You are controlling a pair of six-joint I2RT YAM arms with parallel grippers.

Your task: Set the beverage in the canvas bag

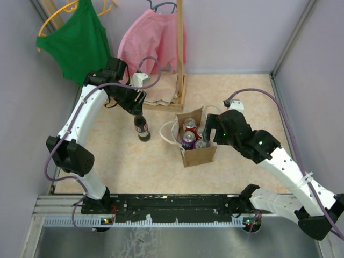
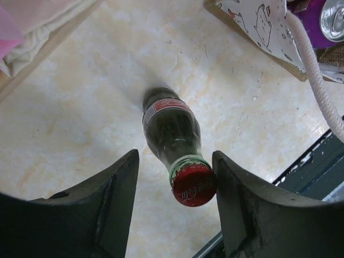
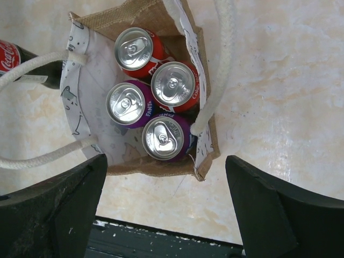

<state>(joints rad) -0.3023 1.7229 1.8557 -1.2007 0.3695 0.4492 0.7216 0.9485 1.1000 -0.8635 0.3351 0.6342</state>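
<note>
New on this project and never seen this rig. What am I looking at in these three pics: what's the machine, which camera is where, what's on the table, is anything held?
The machine is two white robot arms bolted at the near edge of a table, each ending in a two-finger gripper. The wide picture comes from a fixed camera above and behind them. The other two come from a camera on each wrist, looking down past that arm's own dark fingers.

On the pale marbled table stand a dark cola bottle with a red cap and a small tan canvas bag with white rope handles. The bag holds two red cans and two purple cans.

The left gripper has a finger on either side of the bottle's cap, with a gap showing on one side, so the bottle is not gripped. The right gripper hangs open above the bag. Nothing is held.
</note>
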